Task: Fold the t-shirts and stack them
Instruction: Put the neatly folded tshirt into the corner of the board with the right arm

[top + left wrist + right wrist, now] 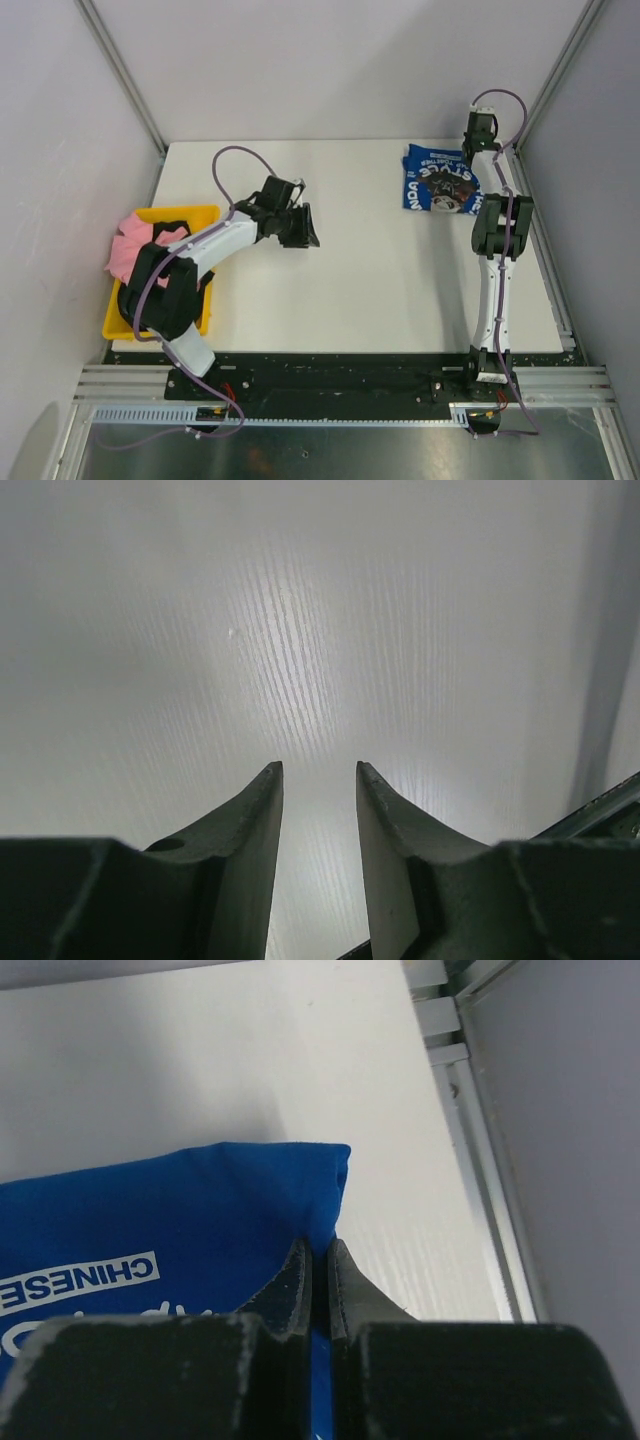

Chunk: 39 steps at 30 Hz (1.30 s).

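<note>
Leftmost, the yellow bin [208, 212] sits at the tabletop's [380, 290] left edge with the pink t-shirt [128, 248] crumpled inside. A dark patch on it may be a black shirt, but the left arm hides too much to say. The left fingers [250, 820] hang apart over bare tabletop, well away from any cloth. Near the far right corner, the right fingers [290, 1280] are pinched on the far right corner of the folded royal-blue t-shirt [170, 1220]. The shirt spreads leftward and toward the near edge from them, so its next move looks to belong to the right arm.
</note>
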Each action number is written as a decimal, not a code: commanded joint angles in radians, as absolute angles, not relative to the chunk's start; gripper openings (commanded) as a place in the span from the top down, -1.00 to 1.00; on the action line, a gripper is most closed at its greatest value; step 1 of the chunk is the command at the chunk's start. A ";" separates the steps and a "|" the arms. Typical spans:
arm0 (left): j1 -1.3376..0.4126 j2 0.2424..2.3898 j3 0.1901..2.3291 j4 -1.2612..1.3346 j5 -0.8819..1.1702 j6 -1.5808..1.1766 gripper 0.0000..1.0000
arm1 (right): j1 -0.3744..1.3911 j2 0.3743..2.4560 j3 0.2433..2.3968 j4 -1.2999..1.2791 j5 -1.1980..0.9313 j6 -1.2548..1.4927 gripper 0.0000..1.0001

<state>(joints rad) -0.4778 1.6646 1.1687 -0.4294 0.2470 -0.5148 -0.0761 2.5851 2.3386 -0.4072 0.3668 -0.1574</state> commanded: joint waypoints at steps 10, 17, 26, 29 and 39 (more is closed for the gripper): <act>-0.466 1.712 1.240 -0.425 0.260 -0.485 0.22 | -0.068 2.646 2.395 -0.114 0.467 -0.297 0.75; -0.466 1.695 1.241 -0.425 0.250 -0.489 0.21 | -0.047 2.614 2.403 -0.098 0.453 -0.270 -0.06; -0.464 1.637 1.223 -0.425 0.237 -0.492 0.16 | -0.012 2.399 2.349 -0.336 0.418 -0.108 -0.54; -0.463 1.611 1.211 -0.425 0.215 -0.488 0.14 | 0.030 2.269 2.240 -0.404 0.367 0.001 -0.58; -0.472 1.466 1.159 -0.420 0.120 -0.478 -0.15 | 0.234 1.640 1.462 -0.332 0.211 0.388 -0.69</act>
